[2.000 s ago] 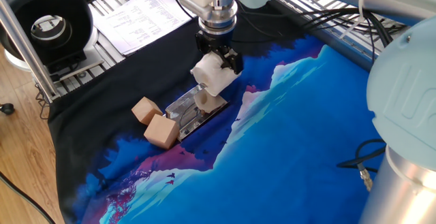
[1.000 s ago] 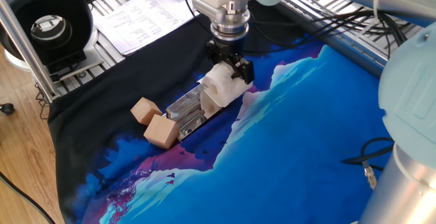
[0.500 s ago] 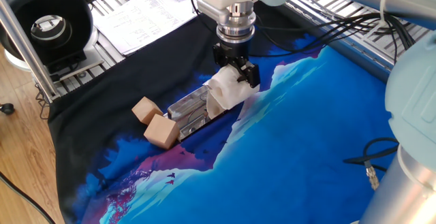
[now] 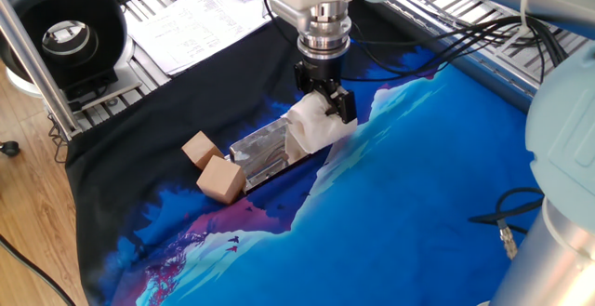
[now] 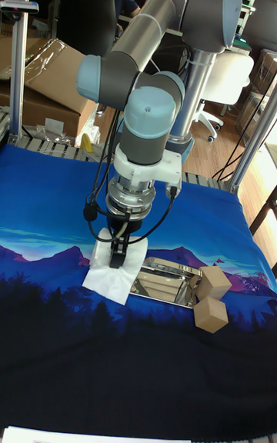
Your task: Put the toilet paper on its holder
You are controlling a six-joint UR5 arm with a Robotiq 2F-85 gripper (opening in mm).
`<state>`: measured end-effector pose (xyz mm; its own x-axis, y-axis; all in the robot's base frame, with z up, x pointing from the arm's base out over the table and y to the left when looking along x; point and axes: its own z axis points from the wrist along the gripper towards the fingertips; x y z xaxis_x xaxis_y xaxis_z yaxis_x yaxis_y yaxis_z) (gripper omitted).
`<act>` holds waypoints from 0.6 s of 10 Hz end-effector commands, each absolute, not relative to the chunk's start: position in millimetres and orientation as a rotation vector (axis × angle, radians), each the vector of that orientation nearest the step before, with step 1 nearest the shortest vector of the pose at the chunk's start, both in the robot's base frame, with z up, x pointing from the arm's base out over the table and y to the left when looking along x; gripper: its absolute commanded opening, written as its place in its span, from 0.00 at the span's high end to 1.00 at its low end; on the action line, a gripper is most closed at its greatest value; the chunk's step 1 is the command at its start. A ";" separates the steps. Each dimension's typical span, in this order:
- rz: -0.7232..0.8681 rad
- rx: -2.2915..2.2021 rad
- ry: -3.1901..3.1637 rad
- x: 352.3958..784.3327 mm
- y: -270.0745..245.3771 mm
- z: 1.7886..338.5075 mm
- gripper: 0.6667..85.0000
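Note:
The toilet paper (image 4: 310, 131), a soft white roll, is low at the far right end of the holder (image 4: 257, 154), a shiny silver plate on the dark part of the cloth. My gripper (image 4: 326, 103) comes straight down from above and is shut on the roll's top, its black fingers pressed into the tissue. The tall fixed view shows the toilet paper (image 5: 110, 272) held in the gripper (image 5: 117, 252) at the holder's left end. I cannot see the holder's peg.
Two tan wooden cubes (image 4: 198, 148) (image 4: 220, 179) sit at the plate's near left end. Printed papers (image 4: 195, 18) and a black round device (image 4: 65, 32) lie behind the cloth. A cable (image 4: 502, 224) hangs beside the robot base at the right.
The gripper carried the roll rightward, from above the plate's middle to its far right end. Plate and cubes stayed put.

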<state>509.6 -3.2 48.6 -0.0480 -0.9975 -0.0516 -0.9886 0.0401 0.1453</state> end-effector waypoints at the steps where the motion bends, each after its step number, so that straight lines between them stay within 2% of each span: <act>1: -0.222 2.105 -2.240 515.0 0.7 57.9 0.36; 5: -0.196 2.121 -2.232 525.9 -7.2 55.4 0.38; 6: -0.189 2.120 -2.231 527.1 -9.0 54.9 0.42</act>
<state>520.9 -6.3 54.1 -0.0528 -0.9978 -0.0393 -0.9896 0.0470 0.1359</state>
